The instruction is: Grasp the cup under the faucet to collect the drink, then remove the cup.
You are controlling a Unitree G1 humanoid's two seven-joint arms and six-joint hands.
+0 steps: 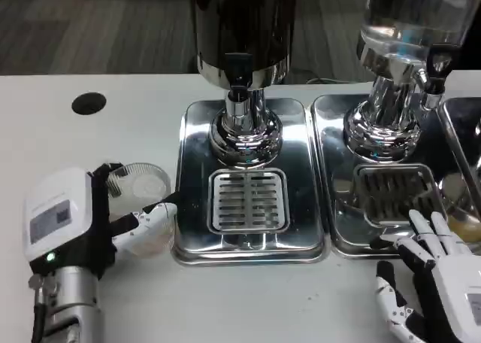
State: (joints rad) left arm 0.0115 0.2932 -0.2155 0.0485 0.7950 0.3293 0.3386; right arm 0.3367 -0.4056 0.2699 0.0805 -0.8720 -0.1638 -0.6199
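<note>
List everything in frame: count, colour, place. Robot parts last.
Cup: 1, clear plastic, on the table left of the left drip tray, held by the left hand.
Drink dispensers: 2; dark-bodied one at centre, clear-tank one at right, both on chrome pedestals.
Faucets: 2; one under the dark dispenser, one on the clear one.
Drip trays: 3, chrome, two with slotted grilles; left one, right one, a third cut off at the right edge.
Table: 1, white.
Hole: 1, black, in the table, far left.
Left hand: white and black, grips the cup.
Right hand: white and black, fingers spread, at the right tray's front edge.
</note>
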